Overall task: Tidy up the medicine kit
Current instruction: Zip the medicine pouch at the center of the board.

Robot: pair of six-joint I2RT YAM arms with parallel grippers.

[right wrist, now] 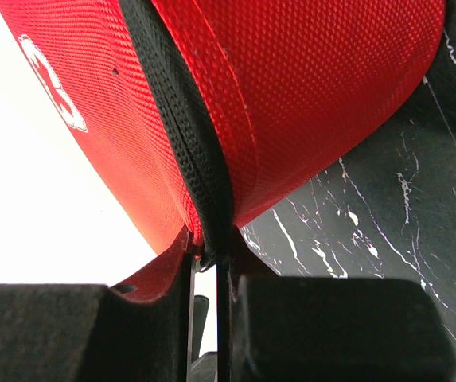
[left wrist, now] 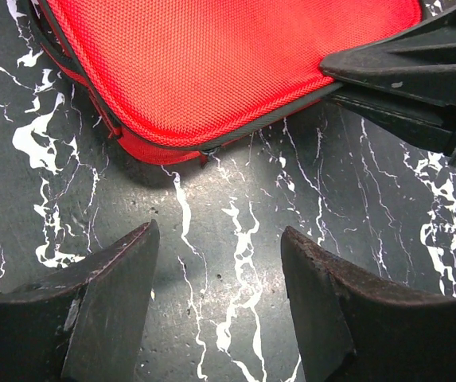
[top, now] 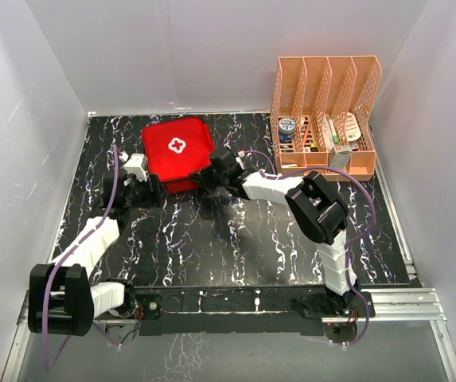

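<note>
The medicine kit (top: 176,147) is a red fabric zip case with a white cross and lies closed at the back left of the black marbled table. My right gripper (top: 204,177) is at its front right corner, shut on the black zipper seam (right wrist: 188,143). In the right wrist view the seam runs down between the fingertips of the right gripper (right wrist: 210,255), and that corner looks lifted. My left gripper (left wrist: 220,231) stands open over bare table just in front of the kit's (left wrist: 212,64) near edge, with nothing between its fingers. The right gripper's fingers (left wrist: 403,79) show at the upper right of the left wrist view.
An orange-pink plastic file rack (top: 327,111) stands at the back right, with small bottles and packets in its bottom. White walls close in the table on three sides. A metal rail (top: 403,298) runs along the near edge by the arm bases.
</note>
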